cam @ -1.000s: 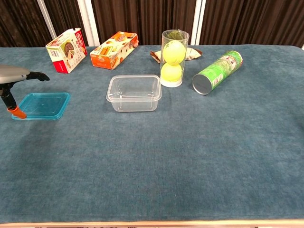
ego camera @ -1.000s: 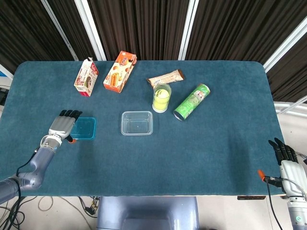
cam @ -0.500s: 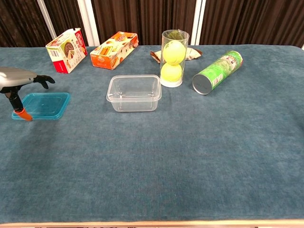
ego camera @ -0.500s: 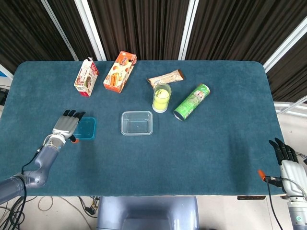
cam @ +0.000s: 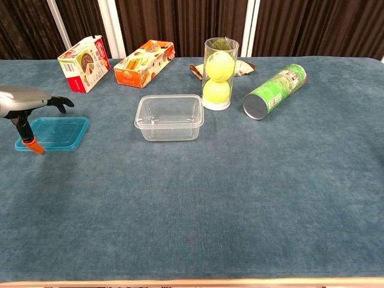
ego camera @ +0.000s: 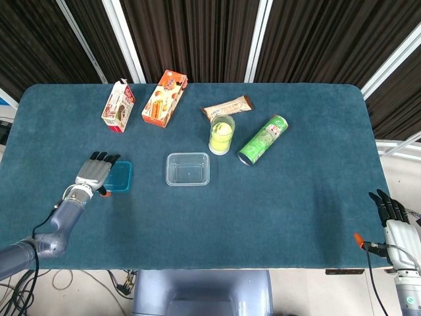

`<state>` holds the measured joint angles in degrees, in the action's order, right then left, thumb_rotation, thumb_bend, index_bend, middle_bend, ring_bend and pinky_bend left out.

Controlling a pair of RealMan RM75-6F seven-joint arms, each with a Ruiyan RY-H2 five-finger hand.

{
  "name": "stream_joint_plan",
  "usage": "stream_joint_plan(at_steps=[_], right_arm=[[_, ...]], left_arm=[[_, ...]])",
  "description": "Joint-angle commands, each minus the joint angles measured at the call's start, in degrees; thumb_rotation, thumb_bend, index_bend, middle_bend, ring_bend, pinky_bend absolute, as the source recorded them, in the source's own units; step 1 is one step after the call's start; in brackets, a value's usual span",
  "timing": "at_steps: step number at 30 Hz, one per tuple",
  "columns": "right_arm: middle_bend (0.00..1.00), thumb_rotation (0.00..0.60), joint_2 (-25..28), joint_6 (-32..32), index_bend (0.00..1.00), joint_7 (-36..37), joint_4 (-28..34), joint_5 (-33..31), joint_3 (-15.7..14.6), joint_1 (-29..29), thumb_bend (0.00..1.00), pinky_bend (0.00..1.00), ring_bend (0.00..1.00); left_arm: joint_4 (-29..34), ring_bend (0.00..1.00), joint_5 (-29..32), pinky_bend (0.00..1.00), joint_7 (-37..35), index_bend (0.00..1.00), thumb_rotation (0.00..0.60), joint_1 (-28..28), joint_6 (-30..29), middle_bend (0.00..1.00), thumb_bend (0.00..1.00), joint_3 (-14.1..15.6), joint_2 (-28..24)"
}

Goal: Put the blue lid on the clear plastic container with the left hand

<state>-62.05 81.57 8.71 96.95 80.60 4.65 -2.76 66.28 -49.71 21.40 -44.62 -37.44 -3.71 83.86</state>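
- Left hand of mine hovers over the near-left part of the blue lid, fingers spread and flat, gripping nothing; its orange-tipped thumb points down beside the lid's corner, probably lining up a pinch on the rim.
- Right hand hangs off the table's near right corner, fingers straight and empty, clear of this one-handed job.
- Blue lid lies flat on the teal cloth, not yet lifted.
- Clear plastic container sits open side up, to the right of the lid and apart from it, ready to be capped.
- Behind it stands a tube of tennis balls, with a green chip can lying on its side.
- Farthest back lie a snack bar, an orange box and a small carton.
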Motion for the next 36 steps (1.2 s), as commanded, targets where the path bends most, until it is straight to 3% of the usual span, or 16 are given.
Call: stream_joint_plan(at_steps=[1,36], right_arm=[[0.00,0.600,0.00,-0.03,0.10,0.00,0.00,0.01,-0.01,0.00,0.29,0.00,0.00],[0.00,0.600,0.12,-0.14,0.10,0.35,0.01,-0.09,0.02,0.03,0.29,0.00,0.00]], left_arm=[[0.02,0.00,0.11,0.00,0.21,0.00,0.600,-0.02,-0.11,0.10,0.04,0.17,-0.02],[-3.03,0.00,3.15,0.00,1.70,0.00,0.600,-1.78,1.56,0.11,0.04,1.21,2.20]])
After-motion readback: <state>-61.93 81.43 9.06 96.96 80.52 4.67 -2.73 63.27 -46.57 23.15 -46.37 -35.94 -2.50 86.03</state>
